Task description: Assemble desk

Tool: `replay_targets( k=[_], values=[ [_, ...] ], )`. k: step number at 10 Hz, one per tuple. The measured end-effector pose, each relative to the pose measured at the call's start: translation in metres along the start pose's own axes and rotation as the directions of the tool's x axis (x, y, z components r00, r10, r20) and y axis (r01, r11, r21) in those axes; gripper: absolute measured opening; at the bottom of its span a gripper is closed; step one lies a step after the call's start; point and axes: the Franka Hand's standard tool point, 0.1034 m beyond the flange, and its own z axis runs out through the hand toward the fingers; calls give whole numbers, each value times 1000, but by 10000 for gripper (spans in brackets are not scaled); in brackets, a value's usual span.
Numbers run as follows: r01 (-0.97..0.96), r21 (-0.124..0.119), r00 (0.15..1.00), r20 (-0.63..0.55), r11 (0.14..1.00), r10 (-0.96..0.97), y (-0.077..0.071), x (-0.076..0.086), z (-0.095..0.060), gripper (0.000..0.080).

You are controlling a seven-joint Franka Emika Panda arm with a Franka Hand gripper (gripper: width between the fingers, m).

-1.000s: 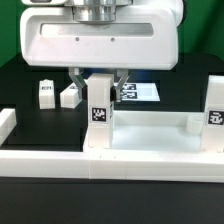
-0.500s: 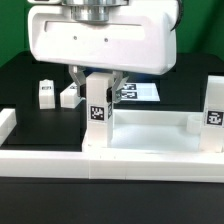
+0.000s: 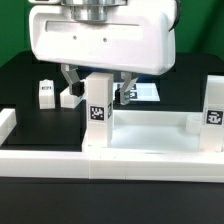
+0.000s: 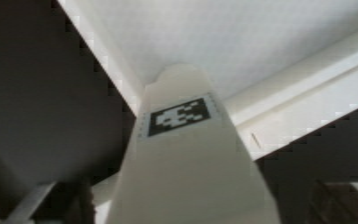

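The desk top (image 3: 150, 132) is a white shallow tray lying against the front rail. One white square-bar leg (image 3: 98, 108) with a black-and-white tag stands upright at its corner on the exterior view's left. My gripper (image 3: 97, 86) hangs over this leg, open, with one finger on each side and a gap between each finger and the bar. In the wrist view the same leg (image 4: 185, 150) rises between the dark fingers (image 4: 345, 200), with the desk top (image 4: 247, 40) behind it. A second leg (image 3: 214, 108) stands at the corner on the exterior view's right.
Two loose tagged legs (image 3: 45, 94) (image 3: 68, 97) lie on the black table behind, at the exterior view's left. The marker board (image 3: 144, 92) lies flat further back. A long white border rail (image 3: 60, 160) runs along the front and turns up at the left end.
My fingers have spread apart and let go of the upright leg. The leg stays standing in its corner; the arm has barely moved.
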Motion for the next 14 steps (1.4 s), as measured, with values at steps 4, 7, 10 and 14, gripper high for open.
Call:
replay_targets(
  k=[4,7,10,14],
  values=[
    [-42,32,999,2,999,42,-13,-32,-35,649],
    [17,35,1000,1,999,-17,-13,-27,-42,649],
    [18,34,1000,1,999,-18,-13,-27,-41,649],
    [-167,37,986,12,985,167,-19,-60,-39,649]
  ],
)
